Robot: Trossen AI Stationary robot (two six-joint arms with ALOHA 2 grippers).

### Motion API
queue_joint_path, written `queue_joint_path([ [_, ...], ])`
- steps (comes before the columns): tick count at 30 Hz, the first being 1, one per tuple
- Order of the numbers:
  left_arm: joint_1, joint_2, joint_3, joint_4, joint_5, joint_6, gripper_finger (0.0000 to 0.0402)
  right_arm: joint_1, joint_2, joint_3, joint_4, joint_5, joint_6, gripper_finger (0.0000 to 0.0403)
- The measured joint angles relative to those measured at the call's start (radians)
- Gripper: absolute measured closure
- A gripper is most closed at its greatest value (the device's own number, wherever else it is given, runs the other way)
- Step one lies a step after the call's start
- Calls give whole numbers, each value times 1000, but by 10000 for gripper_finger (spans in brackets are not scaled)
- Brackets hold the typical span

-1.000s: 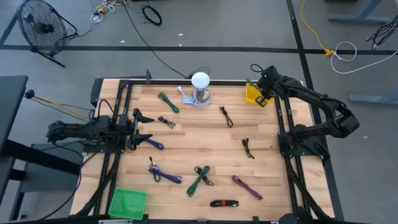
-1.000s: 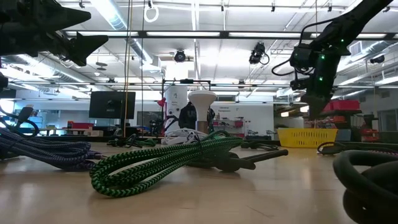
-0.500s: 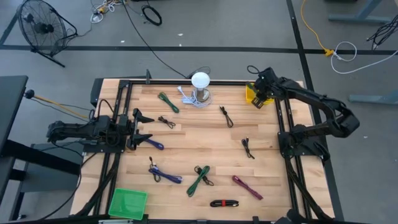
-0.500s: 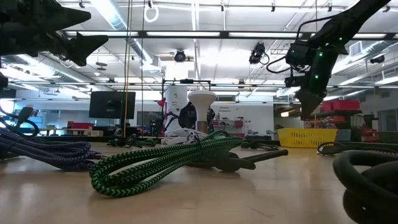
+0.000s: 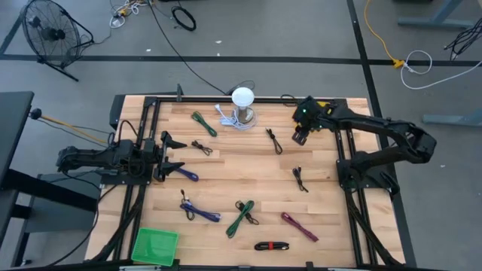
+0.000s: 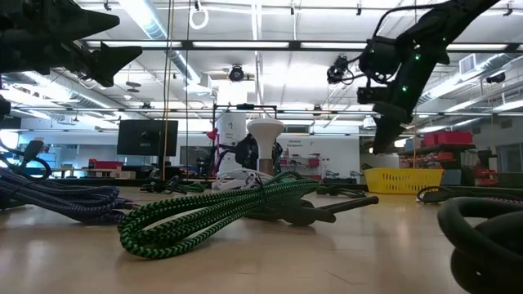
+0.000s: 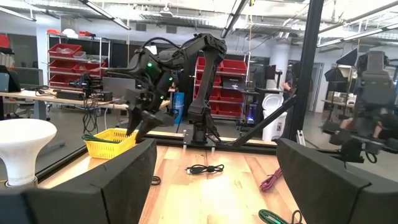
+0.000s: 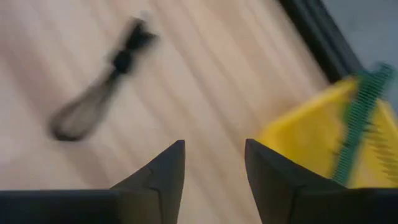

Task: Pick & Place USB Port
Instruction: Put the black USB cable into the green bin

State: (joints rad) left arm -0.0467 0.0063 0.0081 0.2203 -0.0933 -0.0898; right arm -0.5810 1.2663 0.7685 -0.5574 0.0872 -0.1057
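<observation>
Several bundled USB cables lie on the wooden table: a black one [image 5: 273, 141] and another black one [image 5: 300, 179] are closest to my right gripper [image 5: 299, 137]. That gripper hangs open and empty above the table, just left of the yellow basket [image 8: 311, 143]. A green cable [image 8: 359, 112] lies in the basket. The right wrist view shows the near black cable [image 8: 99, 81] on the wood ahead of the fingers. My left gripper [image 5: 169, 155] waits open at the table's left side, level, pointing right.
A white bulb-shaped lamp [image 5: 242, 105] stands at the far middle. A green bin [image 5: 154, 246] sits at the near left corner. More cables, green [image 5: 203, 123], purple [image 5: 199, 211], green [image 5: 241, 217], maroon [image 5: 299, 226] and black [image 5: 271, 245], are scattered across the table. Black frame rails run along both sides.
My right gripper has swung from above the yellow basket toward the table's left and a little toward the near edge, and now hangs over bare wood near the black cable. It has also risen slightly in the low view.
</observation>
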Motion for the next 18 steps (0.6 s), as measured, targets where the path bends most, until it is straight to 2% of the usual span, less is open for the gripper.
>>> queue_joint_path([
  [5,0,0,0,0,0,0,62,102,8,0,75,-54,66,212],
  [10,0,0,0,0,0,0,62,181,58,0,144,-36,99,201],
  [18,0,0,0,1,-4,0,62,213,217,0,225,9,144,174],
])
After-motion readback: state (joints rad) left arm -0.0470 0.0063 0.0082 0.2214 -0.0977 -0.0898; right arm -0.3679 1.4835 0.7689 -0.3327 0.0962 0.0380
